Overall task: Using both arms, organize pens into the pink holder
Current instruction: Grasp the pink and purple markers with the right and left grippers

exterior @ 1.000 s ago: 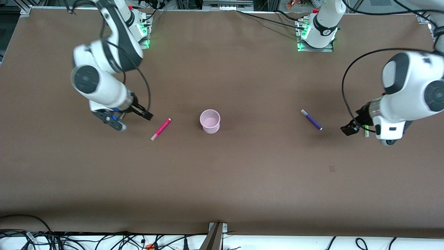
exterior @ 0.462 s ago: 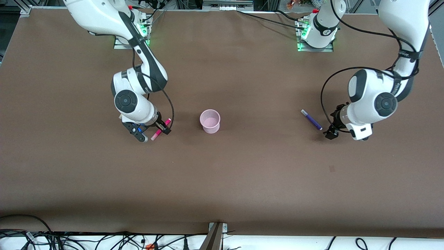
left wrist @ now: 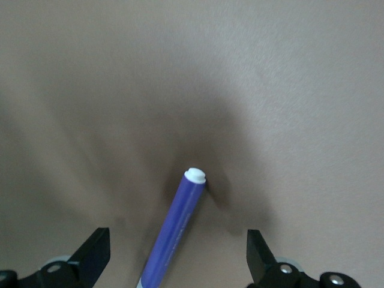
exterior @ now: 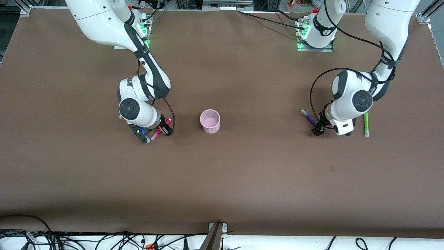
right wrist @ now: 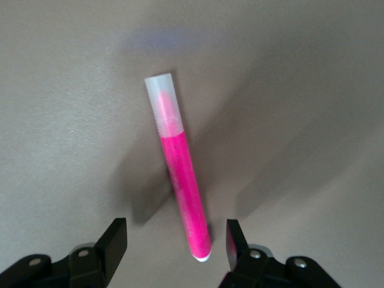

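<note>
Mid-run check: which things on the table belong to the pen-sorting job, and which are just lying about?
Job:
- magenta pen, lying between the right gripper's open jaws
- purple pen, lying between the left gripper's open jaws
- green pen, lying toward the left arm's end
- pink holder, upright, empty

Lying about:
- cables along the table edge nearest the front camera
</note>
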You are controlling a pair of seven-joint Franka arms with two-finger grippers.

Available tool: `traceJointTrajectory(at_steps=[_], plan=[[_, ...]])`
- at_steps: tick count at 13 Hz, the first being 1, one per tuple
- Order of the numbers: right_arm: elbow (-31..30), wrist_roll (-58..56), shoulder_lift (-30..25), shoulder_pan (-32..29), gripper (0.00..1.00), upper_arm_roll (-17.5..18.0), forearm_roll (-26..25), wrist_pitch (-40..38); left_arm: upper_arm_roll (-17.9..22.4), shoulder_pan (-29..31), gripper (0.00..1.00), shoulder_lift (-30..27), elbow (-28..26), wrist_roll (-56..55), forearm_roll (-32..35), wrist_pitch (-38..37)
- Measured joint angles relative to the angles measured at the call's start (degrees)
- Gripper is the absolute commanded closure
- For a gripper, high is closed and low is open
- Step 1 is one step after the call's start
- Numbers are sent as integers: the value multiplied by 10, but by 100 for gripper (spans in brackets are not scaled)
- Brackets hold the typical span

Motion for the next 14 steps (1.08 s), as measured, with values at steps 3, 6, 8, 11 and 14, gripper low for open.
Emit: traceJointTrajectory(at_steps=[3, 6, 8, 11, 14], plan=[[-1, 0, 7, 0, 42, 1, 7, -1, 0, -1, 31, 4, -4, 0, 1, 11], [-4, 1, 7, 1, 47, 7, 15, -3, 0, -1, 39, 4, -4, 1, 3, 13], [-5, 2, 6, 1, 56, 10, 15, -3, 1, 0, 39, 7, -5, 1, 3, 24], [-6, 2, 5, 1, 59, 12, 16, -3, 2, 1, 53, 18, -7, 1, 3, 48], [-6, 2, 5, 1, 59, 12, 17, -3, 2, 1, 86, 18, -6, 0, 3, 55]])
